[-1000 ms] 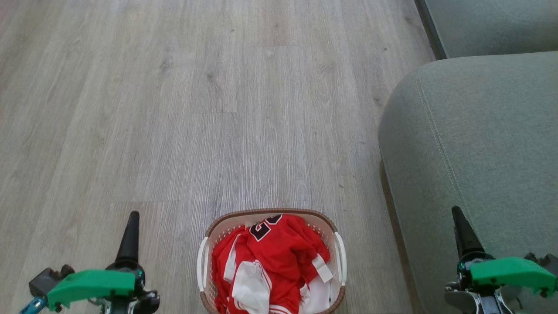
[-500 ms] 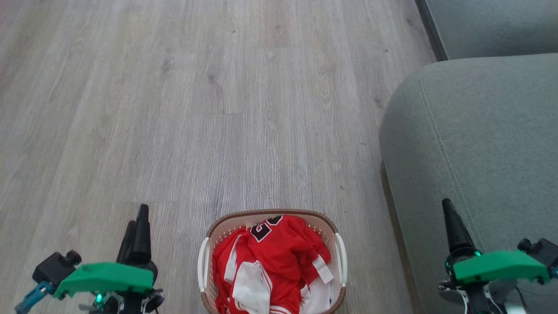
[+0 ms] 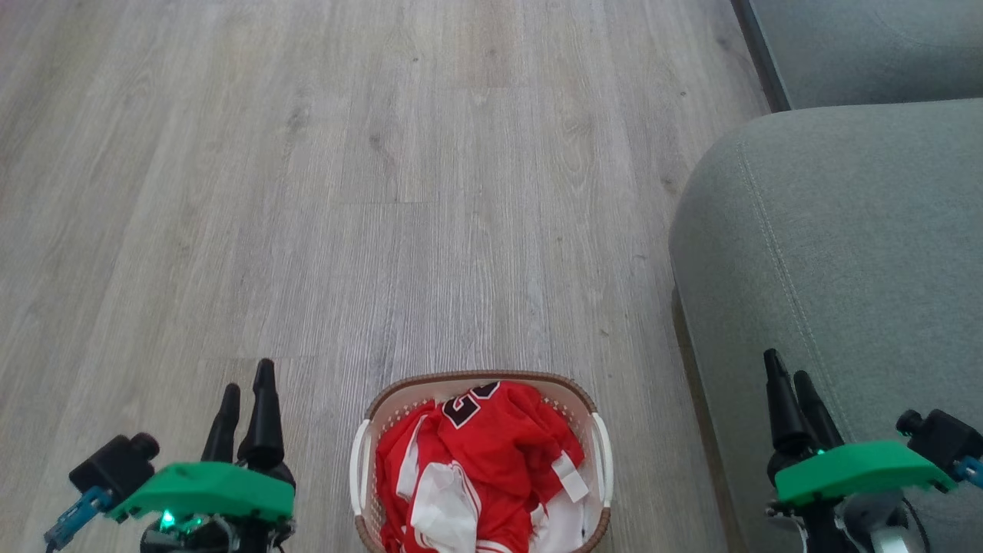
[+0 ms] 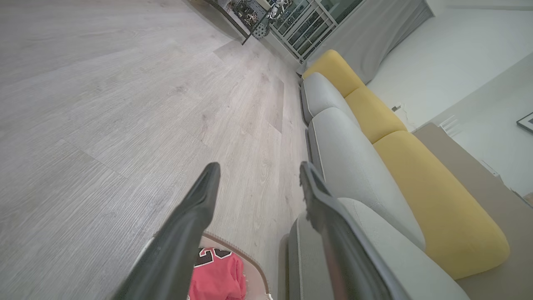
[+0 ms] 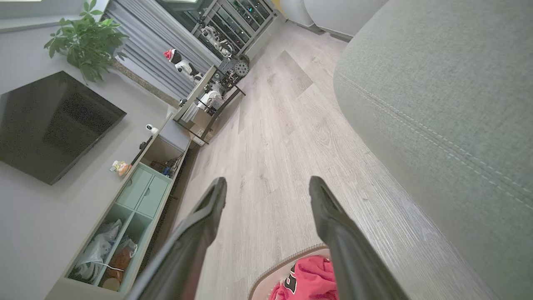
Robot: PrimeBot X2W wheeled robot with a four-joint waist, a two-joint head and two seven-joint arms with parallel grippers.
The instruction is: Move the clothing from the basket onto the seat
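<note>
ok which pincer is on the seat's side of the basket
The right pincer: it shows against the grey-green seat, right of the basket. The left pincer shows against wooden floor on the basket's other side.

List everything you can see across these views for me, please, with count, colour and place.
clothing: one heap, number of garments unclear, red with white panels and black numerals, inside the basket
basket: one, cream with brown rim and white handles, on the floor beside the seat
seat: one, grey-green, right of the basket
neighbouring cushion: one, grey-green, beyond the seat
back cushions: three, yellow, behind the sofa seats
floor: pale grey wood planks
television: one, black, on the wall
plant: one, green, near the television
cabinet: one, pale green, below the television
left gripper: dark fingers, open, left of the basket
right gripper: dark fingers, open, over the seat's edge
</note>
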